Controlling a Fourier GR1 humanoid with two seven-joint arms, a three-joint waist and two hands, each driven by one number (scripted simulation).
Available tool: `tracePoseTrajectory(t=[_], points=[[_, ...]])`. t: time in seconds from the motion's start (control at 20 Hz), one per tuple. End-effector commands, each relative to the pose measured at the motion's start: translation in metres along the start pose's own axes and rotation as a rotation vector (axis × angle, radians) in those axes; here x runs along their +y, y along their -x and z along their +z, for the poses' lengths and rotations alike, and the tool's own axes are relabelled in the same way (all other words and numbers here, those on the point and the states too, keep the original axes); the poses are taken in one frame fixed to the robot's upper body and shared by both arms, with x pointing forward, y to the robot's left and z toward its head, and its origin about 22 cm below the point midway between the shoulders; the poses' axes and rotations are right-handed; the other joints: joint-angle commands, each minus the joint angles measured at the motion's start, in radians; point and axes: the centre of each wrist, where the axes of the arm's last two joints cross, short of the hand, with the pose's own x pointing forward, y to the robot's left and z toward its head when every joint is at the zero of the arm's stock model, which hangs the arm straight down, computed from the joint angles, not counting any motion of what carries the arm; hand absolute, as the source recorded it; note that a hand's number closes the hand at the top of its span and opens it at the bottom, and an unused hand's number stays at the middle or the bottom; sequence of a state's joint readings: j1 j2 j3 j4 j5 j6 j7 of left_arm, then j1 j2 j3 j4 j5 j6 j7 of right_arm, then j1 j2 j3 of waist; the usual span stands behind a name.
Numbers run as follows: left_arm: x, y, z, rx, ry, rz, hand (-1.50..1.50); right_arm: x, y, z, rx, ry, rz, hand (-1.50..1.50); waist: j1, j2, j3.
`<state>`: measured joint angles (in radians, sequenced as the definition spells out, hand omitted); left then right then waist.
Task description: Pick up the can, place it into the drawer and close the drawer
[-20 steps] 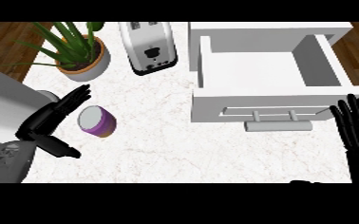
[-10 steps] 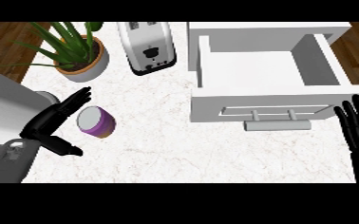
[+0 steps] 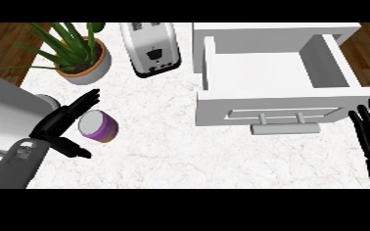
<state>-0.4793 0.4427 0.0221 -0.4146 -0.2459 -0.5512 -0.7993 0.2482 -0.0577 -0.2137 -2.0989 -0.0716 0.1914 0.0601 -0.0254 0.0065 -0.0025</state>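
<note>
Nothing is completed yet. The left hand (image 3: 61, 126), fingers spread, brackets the can (image 3: 98, 126) at 9 o'clock without grasping it. The drawer (image 3: 206, 68) stands open at 2 o'clock. The right hand (image 3: 362, 132) rests open.

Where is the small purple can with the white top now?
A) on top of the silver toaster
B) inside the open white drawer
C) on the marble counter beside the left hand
C: the small purple can stands on the marble counter, next to the left hand, with the open white drawer holding nothing.
</note>
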Motion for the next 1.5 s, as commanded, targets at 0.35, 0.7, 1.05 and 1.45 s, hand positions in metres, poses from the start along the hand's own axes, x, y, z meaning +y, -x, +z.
tracePoseTrajectory(t=[0.35, 0.7, 1.05, 1.45], points=[[-0.019, 0.011, -0.017, -0.082, 0.093, 0.107, -1.5, 0.001, -0.001, -0.003, -0.011, 0.006, -0.014, -1.5, -0.002, 0.003, 0.0], [-0.009, 0.002, -0.019, -0.097, 0.107, 0.122, -1.5, -0.005, -0.01, -0.004, 0.008, 0.002, -0.006, -1.5, 0.01, -0.002, 0.001], [-0.047, 0.013, -0.041, -0.103, 0.161, 0.138, -1.5, -0.008, -0.013, -0.006, 0.003, 0.005, -0.011, -1.5, 0.005, 0.0, 0.001], [-0.05, 0.001, -0.059, -0.145, 0.21, 0.181, 1.5, -0.007, 0.0, 0.011, -0.003, 0.031, -0.027, -1.5, 0.005, -0.002, 0.001]])
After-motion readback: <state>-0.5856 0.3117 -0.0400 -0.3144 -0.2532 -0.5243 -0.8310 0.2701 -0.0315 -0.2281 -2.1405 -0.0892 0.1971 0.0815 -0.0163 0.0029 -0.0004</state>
